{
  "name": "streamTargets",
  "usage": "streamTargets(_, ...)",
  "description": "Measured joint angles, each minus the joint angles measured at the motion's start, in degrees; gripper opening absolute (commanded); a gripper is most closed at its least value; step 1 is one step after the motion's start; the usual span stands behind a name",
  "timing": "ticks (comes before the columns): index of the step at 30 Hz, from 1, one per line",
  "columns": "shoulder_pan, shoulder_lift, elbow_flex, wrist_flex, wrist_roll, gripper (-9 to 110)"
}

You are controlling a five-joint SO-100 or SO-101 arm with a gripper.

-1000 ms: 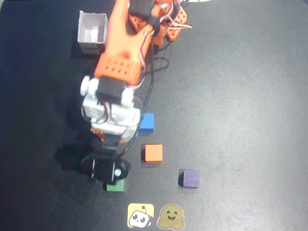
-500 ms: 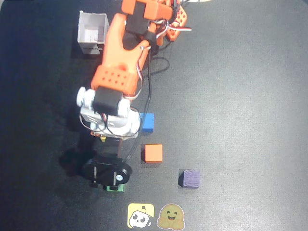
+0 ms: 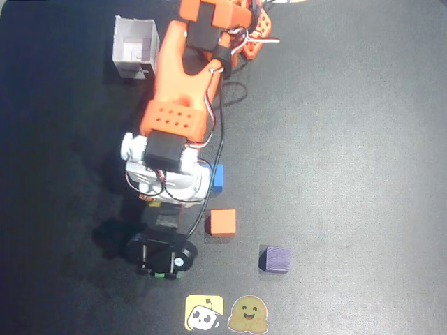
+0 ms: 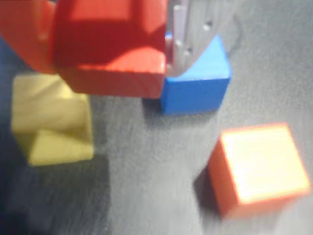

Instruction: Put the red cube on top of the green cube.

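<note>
The red cube (image 4: 115, 46) is seen pinched in the hand (image 4: 105, 49) in the wrist view, filling the frame's top left and carried clear of the worktop (image 4: 146, 161). In the overhead view the wrist camera is placed over the green cube (image 3: 162, 275), of which only a thin green edge is visible at six o'clock beneath the camera. Because the target is almost wholly hidden, alignment cannot be judged; a red cube let go off-centre or tilted could slide off or nudge the green cube aside. A yellow cube (image 4: 51, 120) lies at nine o'clock in the wrist view, a blue cube (image 4: 195, 83) at one o'clock beside the red one, and an orange cube (image 4: 259, 166) at four o'clock, any of which might be clipped.
</note>
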State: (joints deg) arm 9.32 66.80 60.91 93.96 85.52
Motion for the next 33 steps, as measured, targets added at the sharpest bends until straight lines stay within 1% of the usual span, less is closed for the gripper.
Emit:
streamTargets(3, 0.4, 4.1, 6.9, -4.7, 1.5, 8)
streamTargets(8, -0.3, 7.7, 11.2, -11.2, 2.6, 8)
streamTargets(17, 0.0, 8.3, 12.0, -20.2, 2.9, 8)
streamTargets(22, 0.0, 6.3, 11.2, -22.9, 3.3, 8)
streamTargets(33, 0.0, -1.4, 5.7, -23.3, 3.6, 8)
